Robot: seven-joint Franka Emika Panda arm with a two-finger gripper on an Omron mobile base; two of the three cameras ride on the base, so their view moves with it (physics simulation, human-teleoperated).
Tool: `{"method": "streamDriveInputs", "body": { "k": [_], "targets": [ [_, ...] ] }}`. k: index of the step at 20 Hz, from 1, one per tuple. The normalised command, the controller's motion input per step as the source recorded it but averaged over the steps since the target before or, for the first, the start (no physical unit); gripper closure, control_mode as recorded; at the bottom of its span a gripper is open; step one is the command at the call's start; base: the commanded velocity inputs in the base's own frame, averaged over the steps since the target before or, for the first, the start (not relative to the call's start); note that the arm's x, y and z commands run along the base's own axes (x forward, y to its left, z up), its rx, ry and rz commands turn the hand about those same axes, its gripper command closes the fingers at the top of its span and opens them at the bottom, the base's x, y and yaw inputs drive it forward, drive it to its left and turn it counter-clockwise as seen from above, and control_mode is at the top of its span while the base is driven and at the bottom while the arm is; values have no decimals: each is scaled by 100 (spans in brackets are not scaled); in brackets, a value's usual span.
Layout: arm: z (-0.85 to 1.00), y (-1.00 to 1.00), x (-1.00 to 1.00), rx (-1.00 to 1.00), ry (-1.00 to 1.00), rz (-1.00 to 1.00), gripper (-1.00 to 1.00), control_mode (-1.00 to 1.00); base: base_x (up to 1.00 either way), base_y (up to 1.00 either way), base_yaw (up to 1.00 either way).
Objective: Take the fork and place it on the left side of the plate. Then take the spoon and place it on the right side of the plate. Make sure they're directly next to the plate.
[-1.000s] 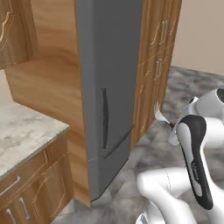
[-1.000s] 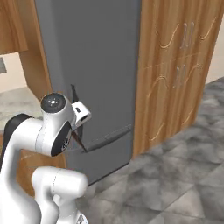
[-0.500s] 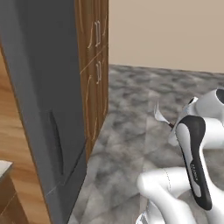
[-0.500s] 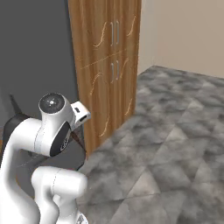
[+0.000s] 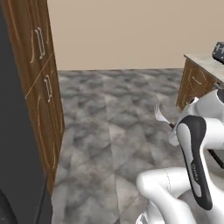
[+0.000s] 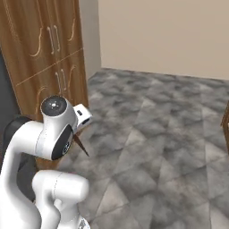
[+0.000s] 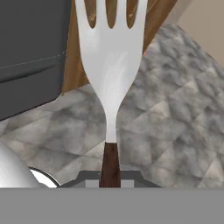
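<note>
My gripper [image 7: 110, 176] is shut on the fork [image 7: 111, 65], which has a dark brown handle and a white head. In the hand view the fork stands straight up from between the fingertips, tines at the top, with floor and cabinet behind it. The left base view has the fork's white head [image 5: 160, 116] sticking out left of the arm's elbow, above the floor. From the right base view, the dark handle [image 6: 81, 146] slants down below the white hand. The plate and the spoon are out of view.
Tall wooden cabinets [image 5: 43, 87] [image 6: 49, 49] stand on the left, with the dark fridge [image 5: 17, 166] beside them. A low wooden counter cabinet [image 5: 196, 81] with a dark appliance [image 5: 218, 51] on top sits at the right. Grey stone floor [image 6: 156, 134] stretches to a beige wall.
The whole picture has swung as the base turns: the fridge and cabinets slid off to the left, while open floor, wall and a counter came in. The fork stays in the gripper.
</note>
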Motion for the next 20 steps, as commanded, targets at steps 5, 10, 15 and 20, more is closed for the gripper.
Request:
{"method": "streamDriveInputs", "body": {
  "k": [5,10,15,20],
  "targets": [
    [0,0,0,0,0,0,100,100,92,-15,-41],
    [0,0,0,0,0,0,100,100,99,-5,-39],
    [0,0,0,0,0,0,100,100,100,0,-36],
    [0,0,0,0,0,0,100,100,100,0,-34]
  ]
}}
